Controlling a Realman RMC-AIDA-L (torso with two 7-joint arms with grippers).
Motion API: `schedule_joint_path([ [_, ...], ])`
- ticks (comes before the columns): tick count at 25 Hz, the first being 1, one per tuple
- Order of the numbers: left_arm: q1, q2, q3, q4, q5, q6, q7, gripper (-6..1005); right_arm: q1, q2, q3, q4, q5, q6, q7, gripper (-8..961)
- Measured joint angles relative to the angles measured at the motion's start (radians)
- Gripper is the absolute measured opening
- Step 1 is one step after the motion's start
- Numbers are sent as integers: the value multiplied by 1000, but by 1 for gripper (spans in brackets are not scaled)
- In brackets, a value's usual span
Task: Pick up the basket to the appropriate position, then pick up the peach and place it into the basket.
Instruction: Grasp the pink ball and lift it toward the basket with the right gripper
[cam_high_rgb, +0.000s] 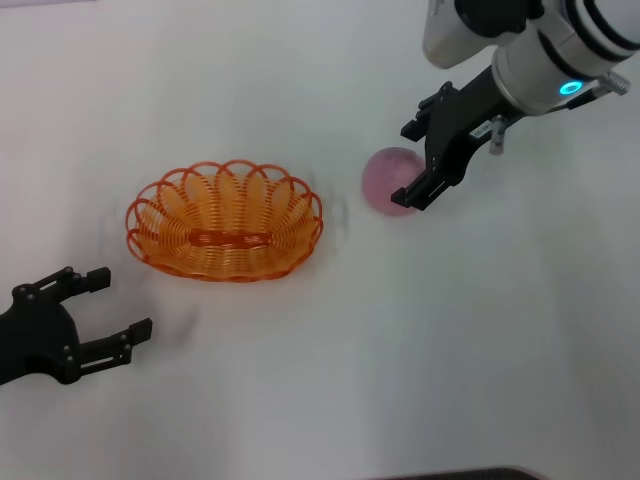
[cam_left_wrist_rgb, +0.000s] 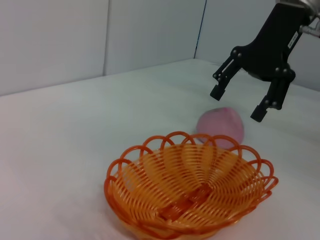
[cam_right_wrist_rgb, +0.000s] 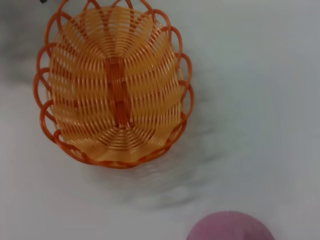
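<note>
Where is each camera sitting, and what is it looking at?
Head view: from the robot's head, looking down at the white table, the basket and the peach; it shows the open left gripper beside the basket and the open right gripper over the peach.
Left wrist view: low on the left arm, looking across the basket to the peach; only the right gripper shows.
Right wrist view: on the right arm, looking straight down at the basket and peach; only a tip of the left gripper shows, at the top left edge.
Shared: all three see basket and peach.
</note>
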Motion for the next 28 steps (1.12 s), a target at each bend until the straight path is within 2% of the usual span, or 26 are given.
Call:
schedule_joint_path([
  [10, -1, 0, 3, -1, 0, -1, 0, 860, 8, -2, -59, 86, 16, 109, -1, 903],
  [28, 1, 0, 0, -1, 0, -1, 0, 860, 4, -2, -91, 96, 22, 127, 6, 889],
])
